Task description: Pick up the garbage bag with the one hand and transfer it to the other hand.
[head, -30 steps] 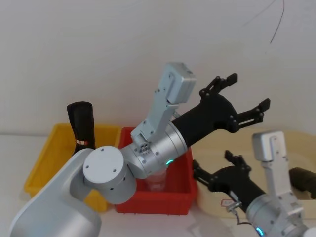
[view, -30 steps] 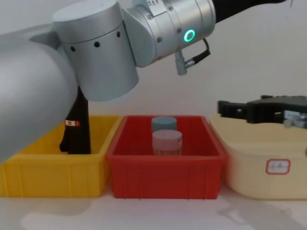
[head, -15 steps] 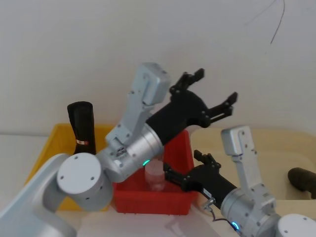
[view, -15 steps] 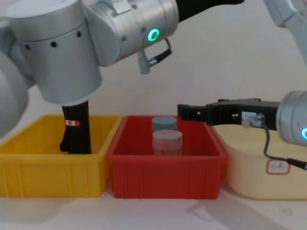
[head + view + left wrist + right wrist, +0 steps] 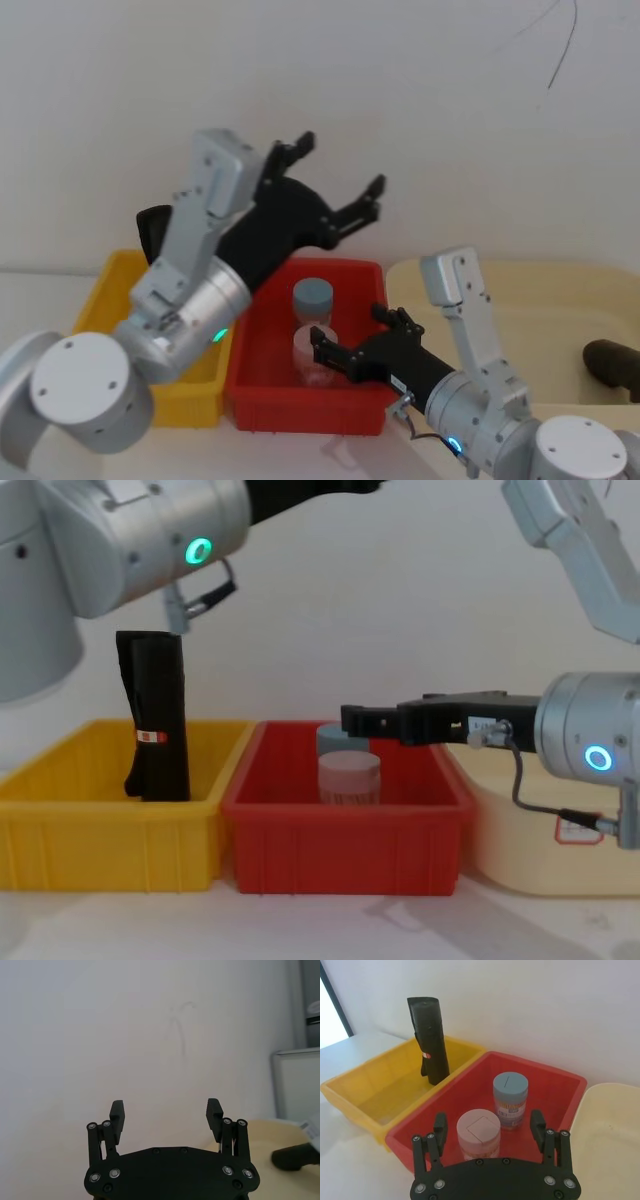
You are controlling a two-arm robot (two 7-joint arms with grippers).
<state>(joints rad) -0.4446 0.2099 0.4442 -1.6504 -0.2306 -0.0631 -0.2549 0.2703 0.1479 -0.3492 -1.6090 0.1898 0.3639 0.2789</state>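
Garbage bag (image 5: 155,715) apart from both jaws

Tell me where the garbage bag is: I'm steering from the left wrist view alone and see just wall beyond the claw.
Observer: The garbage bag stands upright in the yellow bin, which is the leftmost bin.
Operator: How does my left claw sit relative to it?
Observer: The left claw is open and raised above the bins, to the right of the bag and higher than its top.
Operator: And the other arm?
Observer: The right claw is open, low over the red bin, with a pink-lidded jar and a blue-lidded jar beneath it.
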